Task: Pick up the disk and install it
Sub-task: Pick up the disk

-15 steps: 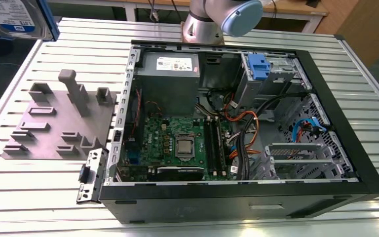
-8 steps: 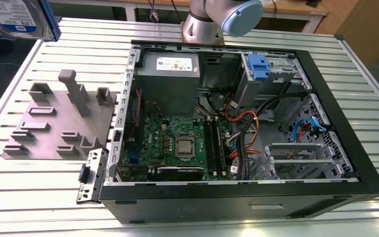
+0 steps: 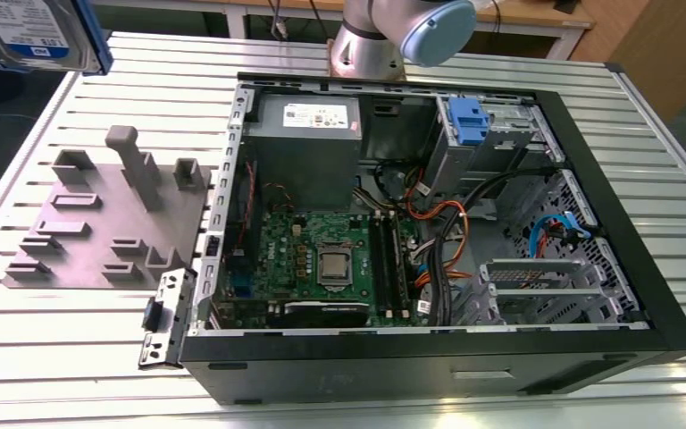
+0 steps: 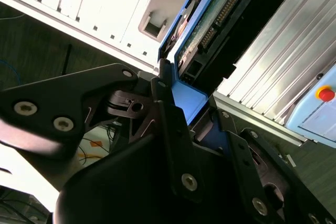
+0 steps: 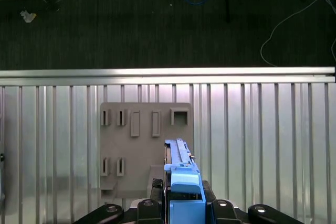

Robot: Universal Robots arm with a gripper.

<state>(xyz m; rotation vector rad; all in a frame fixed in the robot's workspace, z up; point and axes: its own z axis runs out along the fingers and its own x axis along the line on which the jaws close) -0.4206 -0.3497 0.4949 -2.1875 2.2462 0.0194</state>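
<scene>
Because the claw [image 5: 185, 205] is clamped on just the blue carrier edge of the disk [image 3: 29, 31], held aloft at 10 o'clock from the computer case [image 3: 439, 362], the disk may pivot and jam against the drive cage [image 3: 516, 134]

disk [image 3: 31, 29]: silver metal, glossy label, smooth blue plastic carrier.
gripper [image 5: 184, 190]: matt black, bright metal screws.
surface [image 3: 629, 125]: ribbed, satin aluminium.
fixture plate [image 3: 81, 234]: matt grey plastic.
computer case [image 3: 439, 362]: matt black shell, bare metal inside.
</scene>
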